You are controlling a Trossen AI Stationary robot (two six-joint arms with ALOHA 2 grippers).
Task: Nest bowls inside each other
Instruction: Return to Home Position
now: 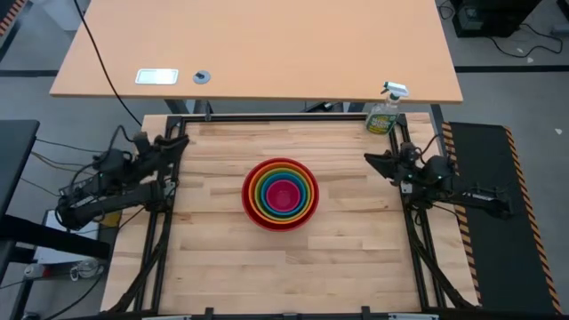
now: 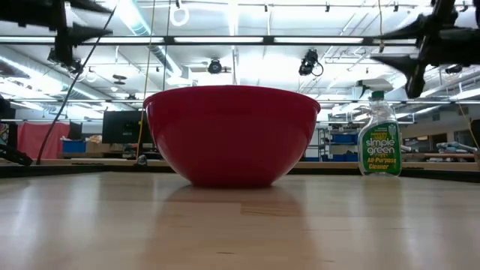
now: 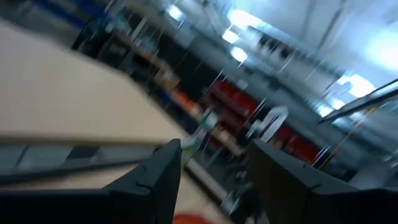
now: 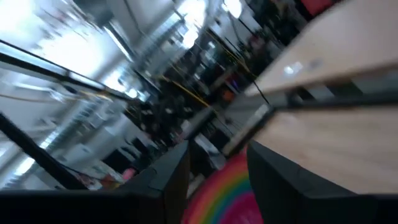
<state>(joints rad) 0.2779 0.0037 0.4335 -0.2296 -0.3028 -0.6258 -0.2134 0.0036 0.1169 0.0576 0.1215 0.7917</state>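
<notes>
Bowls [image 1: 281,194] of six sizes sit one inside the other on the wooden worktop [image 1: 213,258], between the two hands and well apart from each of them. From above they make rings. The red bowl [image 1: 244,194] is the outer one, then come the orange bowl [image 1: 250,194], the yellow bowl, the green bowl [image 1: 255,194] and the blue bowl [image 1: 260,194]. The pink bowl [image 1: 282,196] is in the middle. From table height only the red bowl [image 2: 231,135] shows, upright on the worktop [image 2: 240,225].

The left hand [image 1: 175,142] is above the left edge of the worktop and the bowls are to its right. Its fingers [image 3: 155,186] are spread and nothing is between them. Past them a thin strip of red [image 3: 193,218] shows, blurred.

The right hand [image 1: 373,160] is near the right edge, with the bowls to its left. Its fingers [image 4: 168,180] are also spread and hold nothing. The coloured rings of the bowls [image 4: 230,186] show in the gap beyond them.

A green spray bottle [image 1: 383,116] stands upright just behind the right hand, at the back corner of the worktop. In the low view the same spray bottle [image 2: 379,142] is to the right of the red bowl and does not touch it.
</notes>
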